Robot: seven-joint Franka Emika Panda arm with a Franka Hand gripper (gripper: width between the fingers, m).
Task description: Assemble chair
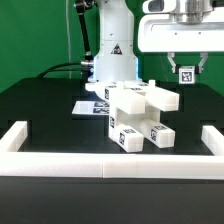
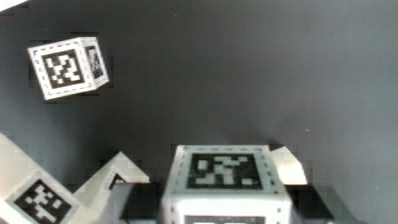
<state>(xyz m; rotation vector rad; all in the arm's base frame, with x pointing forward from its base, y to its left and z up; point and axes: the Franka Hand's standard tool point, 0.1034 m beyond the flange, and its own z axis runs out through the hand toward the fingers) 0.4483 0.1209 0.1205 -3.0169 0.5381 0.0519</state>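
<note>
Hanging high over the worktop (image 1: 40,100), the fingers (image 1: 174,62) are clamped on a small tagged part (image 1: 185,73), probably held this high so it can travel without clipping the half-built chair (image 1: 135,115), which stands mid-worktop, lower and towards the exterior view's left. Bare black surface lies beneath the part; the border wall (image 1: 110,162) rims the front and both sides.
</note>
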